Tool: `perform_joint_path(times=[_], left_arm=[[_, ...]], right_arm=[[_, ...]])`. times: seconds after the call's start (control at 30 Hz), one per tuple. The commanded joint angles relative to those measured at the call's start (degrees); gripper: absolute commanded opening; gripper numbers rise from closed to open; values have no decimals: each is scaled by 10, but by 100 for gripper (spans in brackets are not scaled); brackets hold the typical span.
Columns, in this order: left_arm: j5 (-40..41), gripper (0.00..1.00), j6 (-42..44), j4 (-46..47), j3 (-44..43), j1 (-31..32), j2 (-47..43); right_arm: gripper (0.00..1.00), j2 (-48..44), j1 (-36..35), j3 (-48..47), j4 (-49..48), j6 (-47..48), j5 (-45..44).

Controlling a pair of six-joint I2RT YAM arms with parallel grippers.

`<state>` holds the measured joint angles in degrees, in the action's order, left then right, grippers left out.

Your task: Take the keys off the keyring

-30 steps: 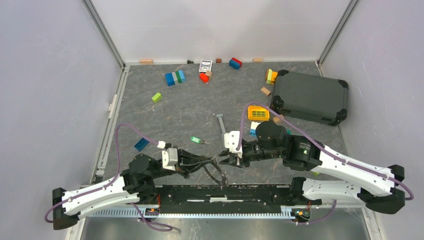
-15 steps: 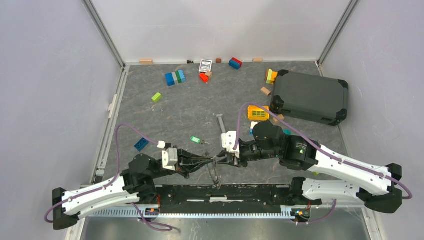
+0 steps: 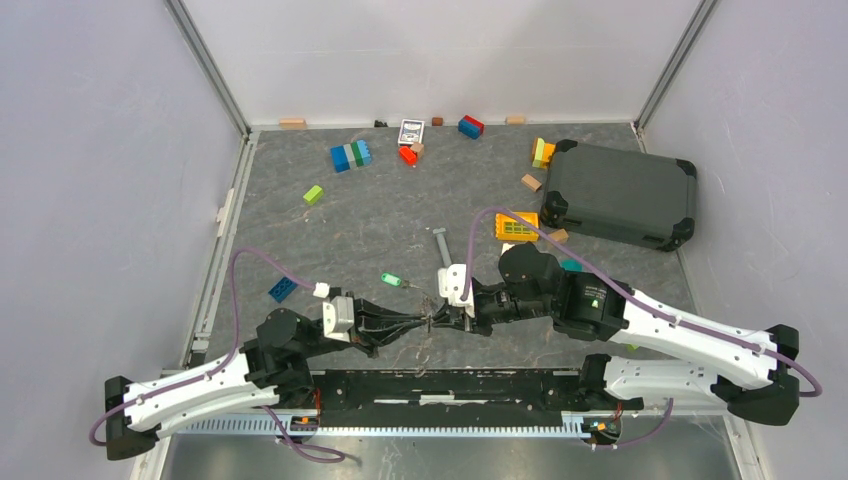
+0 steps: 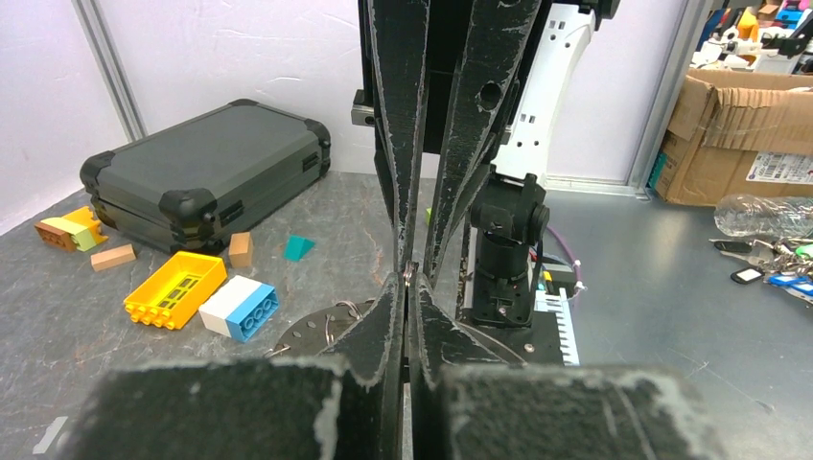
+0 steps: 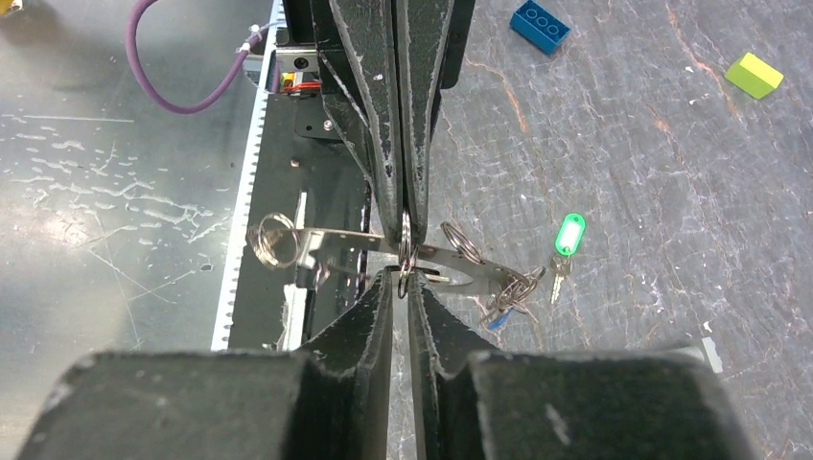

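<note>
Silver wire of the keyring (image 5: 406, 251) shows only edge-on, a thin sliver in the short gap between the two sets of fingertips. From above, the spot where the arms meet is too small to make out the ring. In the left wrist view that arm's own black fingers cover all but a glint of it.

A flat metal strip (image 5: 336, 237) runs crosswise behind the ring, and the fingers hide its middle. It has a small wire loop (image 5: 275, 240) at one end and a tangle of keys (image 5: 513, 292) at the other. A green-headed key (image 5: 569, 235) lies on the grey worktop (image 5: 623, 144) just beside that tangle. Whether it joins the tangle cannot be made out.

The left pincer (image 5: 404, 230) is fully closed, its tips pressed together on the far edge of the keyring. The right pincer (image 5: 403, 283) faces it tip to tip. Its fingers are drawn in to a narrow slit and are still closing on the near edge of the same ring. The ring is held up off the worktop between them.

Farther off sit a yellow grid block (image 4: 175, 287) and a dark case (image 4: 206, 168).
</note>
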<state>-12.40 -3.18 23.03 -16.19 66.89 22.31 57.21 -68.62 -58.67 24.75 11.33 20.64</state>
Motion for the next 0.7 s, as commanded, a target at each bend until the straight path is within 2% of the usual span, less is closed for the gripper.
perform_joint_path(times=[0.0,0.3,0.5,0.67], left_arm=[[3,2,-10,41,0,1,-11],[3,2,-11,39,1,1,-16],[3,2,-15,45,4,1,-15],[3,2,-20,56,9,1,-17]], right_arm=[[15,-3,-2,3,-13,-7,-4],[8,-6,-2,9,-18,-9,-7],[0,-9,-2,13,-28,-11,-9],[0,-6,-2,18,-32,-12,-9]])
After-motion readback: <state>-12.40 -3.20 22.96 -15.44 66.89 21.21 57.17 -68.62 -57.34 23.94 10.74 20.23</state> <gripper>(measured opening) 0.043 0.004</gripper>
